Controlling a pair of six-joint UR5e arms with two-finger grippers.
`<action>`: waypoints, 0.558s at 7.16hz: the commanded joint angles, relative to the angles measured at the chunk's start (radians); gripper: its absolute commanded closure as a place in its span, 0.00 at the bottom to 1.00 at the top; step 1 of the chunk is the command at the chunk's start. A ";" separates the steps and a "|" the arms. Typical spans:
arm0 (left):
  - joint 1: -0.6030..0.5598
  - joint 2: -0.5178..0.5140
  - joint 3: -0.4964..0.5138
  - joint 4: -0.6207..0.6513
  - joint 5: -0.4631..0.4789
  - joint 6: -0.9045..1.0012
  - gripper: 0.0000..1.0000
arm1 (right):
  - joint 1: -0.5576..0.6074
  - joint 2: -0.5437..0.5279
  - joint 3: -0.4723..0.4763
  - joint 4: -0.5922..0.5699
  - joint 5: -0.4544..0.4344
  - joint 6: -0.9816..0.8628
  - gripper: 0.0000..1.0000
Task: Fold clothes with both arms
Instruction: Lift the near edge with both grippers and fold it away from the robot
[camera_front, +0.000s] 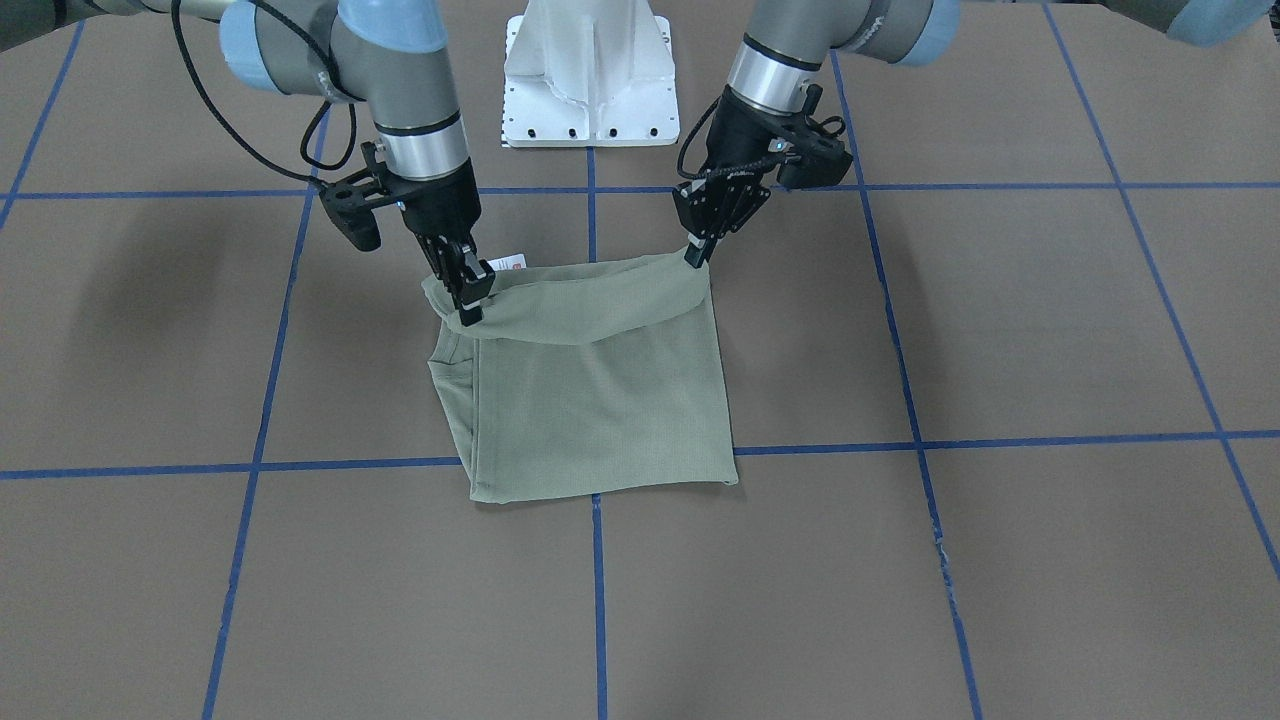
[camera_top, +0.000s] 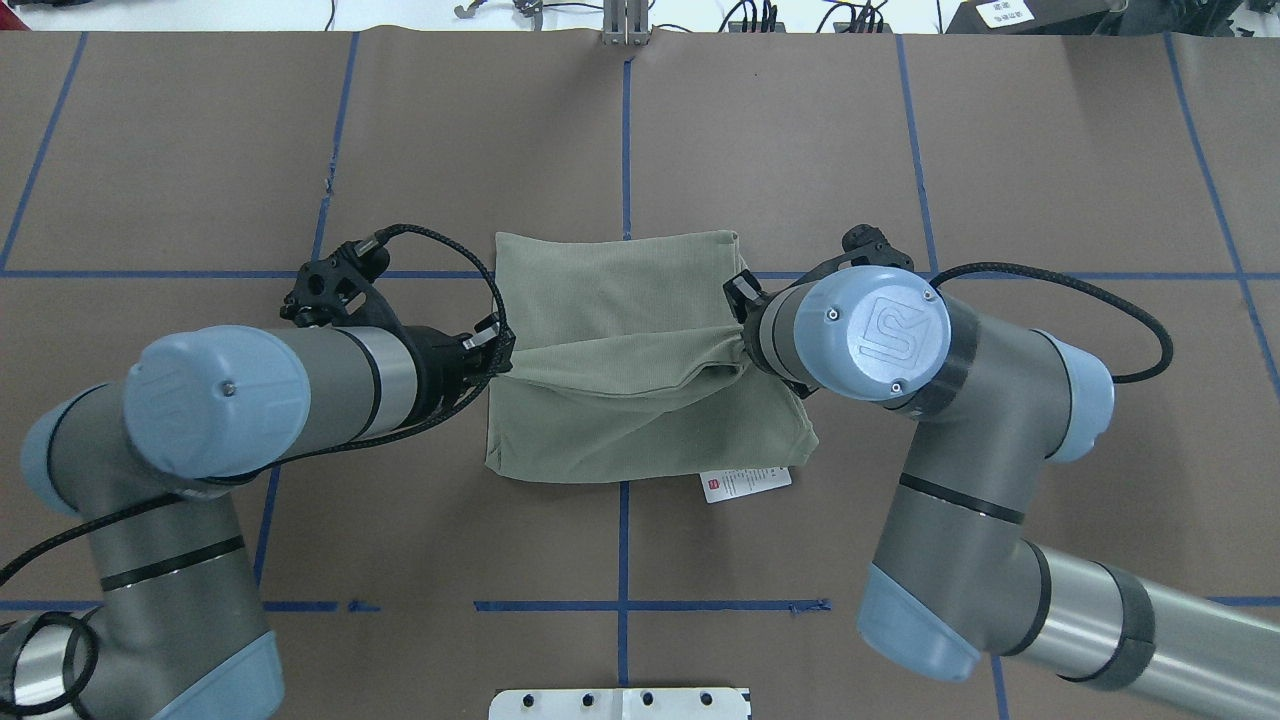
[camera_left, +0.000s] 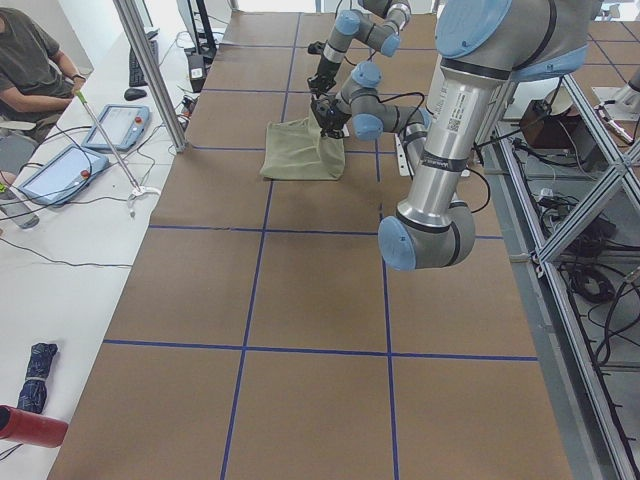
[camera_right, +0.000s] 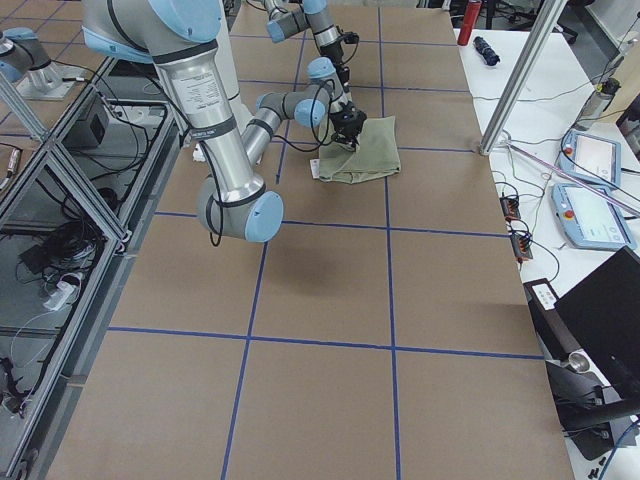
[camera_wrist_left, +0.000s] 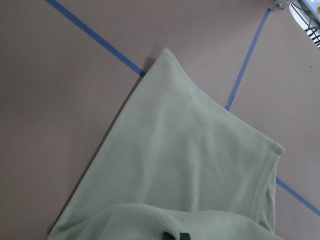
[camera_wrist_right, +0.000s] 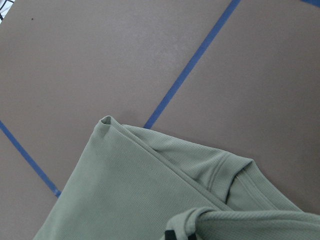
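The pale sage-green shirt (camera_front: 600, 400) lies folded into a rough square on the brown table, also visible in the overhead view (camera_top: 620, 300). Its edge nearest the robot is lifted and sags between both grippers. My left gripper (camera_front: 697, 256) (camera_top: 497, 356) is shut on one lifted corner. My right gripper (camera_front: 468, 297) (camera_top: 740, 335) is shut on the other. The white hang tag (camera_top: 745, 483) pokes out from under the cloth on the robot's side. Each wrist view looks down on the shirt (camera_wrist_left: 190, 165) (camera_wrist_right: 145, 200), with raised cloth at the bottom edge.
The white pedestal base (camera_front: 590, 80) stands at the robot's edge of the table. Blue tape lines (camera_front: 597, 580) grid the brown surface. A side table with tablets (camera_left: 60, 170), a metal post (camera_left: 150, 70) and a seated person (camera_left: 30, 60) is beyond the far edge.
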 joint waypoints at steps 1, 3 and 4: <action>-0.056 -0.041 0.167 -0.132 0.001 0.054 1.00 | 0.026 0.040 -0.110 0.059 0.006 -0.053 1.00; -0.136 -0.130 0.354 -0.220 0.002 0.151 1.00 | 0.113 0.155 -0.361 0.203 0.118 -0.174 0.88; -0.173 -0.195 0.531 -0.321 0.002 0.207 0.65 | 0.143 0.169 -0.480 0.317 0.147 -0.272 0.33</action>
